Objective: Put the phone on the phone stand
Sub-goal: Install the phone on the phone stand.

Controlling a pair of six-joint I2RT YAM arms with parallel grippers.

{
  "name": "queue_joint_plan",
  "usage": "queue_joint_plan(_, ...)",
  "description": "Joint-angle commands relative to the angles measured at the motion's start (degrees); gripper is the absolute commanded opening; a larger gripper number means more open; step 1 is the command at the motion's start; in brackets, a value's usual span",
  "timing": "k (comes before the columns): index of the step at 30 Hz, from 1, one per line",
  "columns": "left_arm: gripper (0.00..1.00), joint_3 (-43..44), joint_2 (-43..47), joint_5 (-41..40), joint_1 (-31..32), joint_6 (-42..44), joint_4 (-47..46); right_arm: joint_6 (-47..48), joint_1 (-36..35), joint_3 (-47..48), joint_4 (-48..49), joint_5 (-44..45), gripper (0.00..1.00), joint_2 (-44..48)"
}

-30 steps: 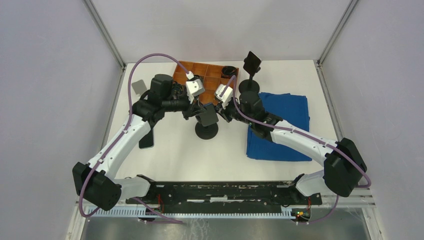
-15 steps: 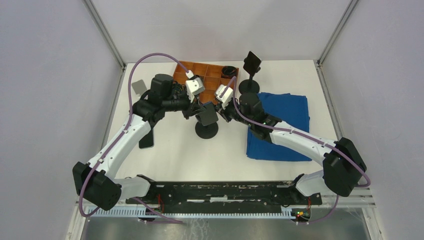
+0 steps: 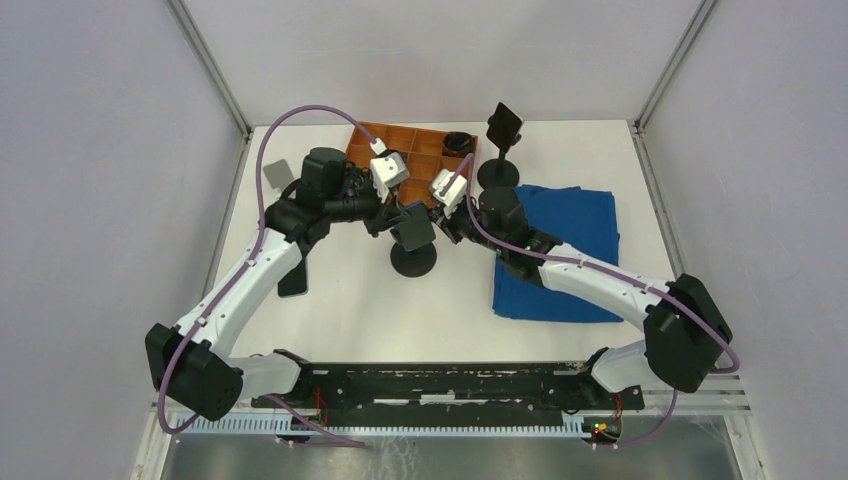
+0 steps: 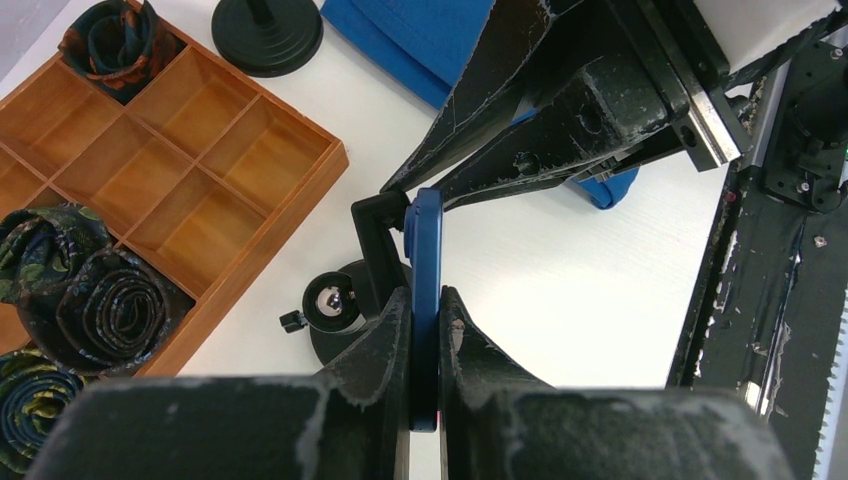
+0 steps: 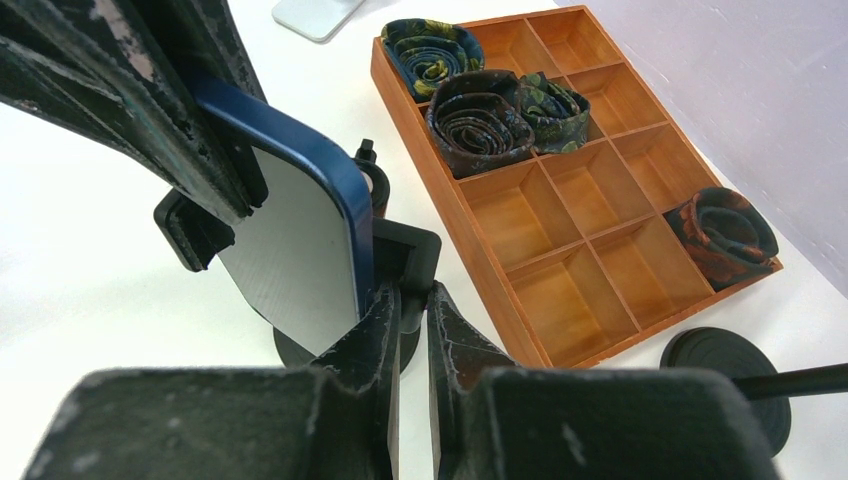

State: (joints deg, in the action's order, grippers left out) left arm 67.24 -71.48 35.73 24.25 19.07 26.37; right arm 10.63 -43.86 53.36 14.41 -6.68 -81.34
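- Top external: both arms reach in to table [image 3: 350, 310] ctr; L gripper [image 3: 393, 213] and R gripper [image 3: 447, 222] meet over the phone stand [image 3: 413, 262], from left and right respectively.
- Phone [image 4: 425, 235]: blue-edged, stood upright on its edge at the stand's cradle, above the round black base. Grey face toward the R wrist cam.
- Seating in cradle: cannot tell. The phone's lower edge is hidden by fingers in both wrist views.
- L gripper, left wrist view: jaws narrow, clamped on the phone's edge, one finger [image 4: 385, 330] each side, pads touching it.
- R gripper, right wrist view: jaws almost together, only a slit btwn them. Tips sit at the cradle, just beside the phone's blue edge. Cannot tell if anything is pinched.
- Wooden tray [image 5: 520, 215]: far side of the stand, close to it. Divided into compartments; rolled ties [image 5: 478, 125] in several, others bare.
- Second stand [image 3: 497, 173]: black, far right of ctr, upright, near the tray's right end, apart from both grippers.
- Blue cloth [image 3: 565, 240]: flat on the table, right side, under the R arm's forearm.
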Motion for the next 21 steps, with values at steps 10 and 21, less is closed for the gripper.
queue_joint_plan(10,0.02,3.26,1.42,-15.16,-2.91,-1.31,-5.08,3.87,1.90,-2.48,-5.20,6.31,0.00,0.22)
queue_joint_plan(21,0.02,3.51,0.83,-17.13,-2.94,-2.30,-5.17,3.87,1.96,-2.56,-5.14,6.33,0.00,0.15)
